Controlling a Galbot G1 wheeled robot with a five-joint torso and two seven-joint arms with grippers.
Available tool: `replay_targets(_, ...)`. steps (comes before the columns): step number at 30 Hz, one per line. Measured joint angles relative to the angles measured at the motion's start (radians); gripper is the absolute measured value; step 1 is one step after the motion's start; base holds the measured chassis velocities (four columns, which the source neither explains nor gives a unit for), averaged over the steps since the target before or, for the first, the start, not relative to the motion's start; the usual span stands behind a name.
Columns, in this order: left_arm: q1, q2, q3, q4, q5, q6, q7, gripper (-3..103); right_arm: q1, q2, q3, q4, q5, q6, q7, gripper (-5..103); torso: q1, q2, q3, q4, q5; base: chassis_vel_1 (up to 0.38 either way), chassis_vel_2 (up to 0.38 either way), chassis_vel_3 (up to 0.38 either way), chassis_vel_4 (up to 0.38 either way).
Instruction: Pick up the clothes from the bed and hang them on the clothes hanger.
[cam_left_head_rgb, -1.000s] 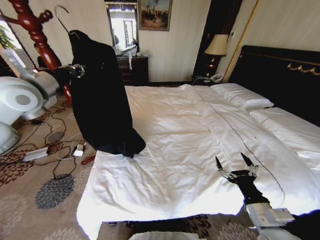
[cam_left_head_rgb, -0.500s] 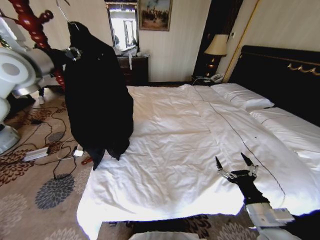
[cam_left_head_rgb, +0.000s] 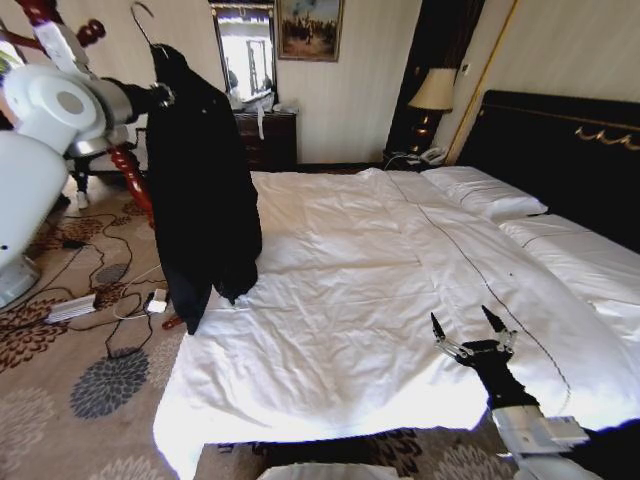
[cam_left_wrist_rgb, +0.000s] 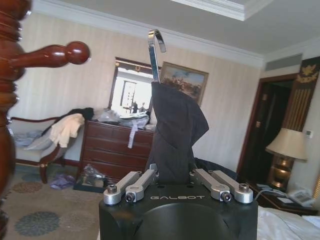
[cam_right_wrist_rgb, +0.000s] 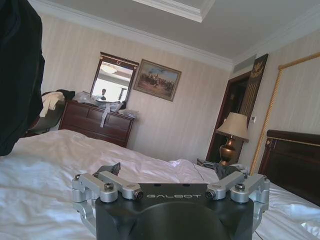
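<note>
The clothes (cam_left_head_rgb: 205, 190), a long black coat, hang on the clothes hanger beside the left edge of the bed (cam_left_head_rgb: 350, 300). The hanger's silver hook (cam_left_head_rgb: 140, 18) sticks up above the collar. My left gripper (cam_left_head_rgb: 160, 96) is shut on the coat's neck just under the hook and holds it in the air. In the left wrist view the hook (cam_left_wrist_rgb: 156, 46) rises over the gripped black fabric (cam_left_wrist_rgb: 175, 130), near a peg of the wooden stand (cam_left_wrist_rgb: 55, 54). My right gripper (cam_left_head_rgb: 472, 325) rests open over the bed's near right part, holding nothing.
A red-brown wooden coat stand (cam_left_head_rgb: 132, 180) rises behind my left arm. Cables and a power strip (cam_left_head_rgb: 70, 308) lie on the patterned carpet. A dark dresser (cam_left_head_rgb: 268, 140) with a mirror stands at the far wall. Pillows (cam_left_head_rgb: 485, 195) and a black headboard (cam_left_head_rgb: 560, 150) are on the right.
The left arm has raised the coat, but its hem is still over the bed's left edge. The hook sits higher. The right arm has not moved.
</note>
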Motion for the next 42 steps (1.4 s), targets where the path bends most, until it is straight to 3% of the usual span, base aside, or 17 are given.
replay_targets(12,-0.019,-0.033,-0.024,0.108,0.08,0.021,0.034,18,0.0,0.0,0.0,0.0,0.0,0.0,0.0,100,0.0,0.0,0.0,0.0002,-0.0003,0.0,0.0,0.0,0.0)
replay_targets(20,-0.058,-0.065,-0.013,0.161,0.096,0.03,0.037,18,0.0,0.0,0.0,0.0,0.0,0.0,0.0,100,0.0,0.0,0.0,-0.0002,0.0001,0.0,0.0,0.0,0.0)
replay_targets(42,-0.062,-0.066,-0.023,0.24,0.114,0.024,0.056,18,0.0,0.0,0.0,0.0,0.0,0.0,0.0,100,0.0,0.0,0.0,-0.0001,0.0001,0.0,0.0,0.0,0.0)
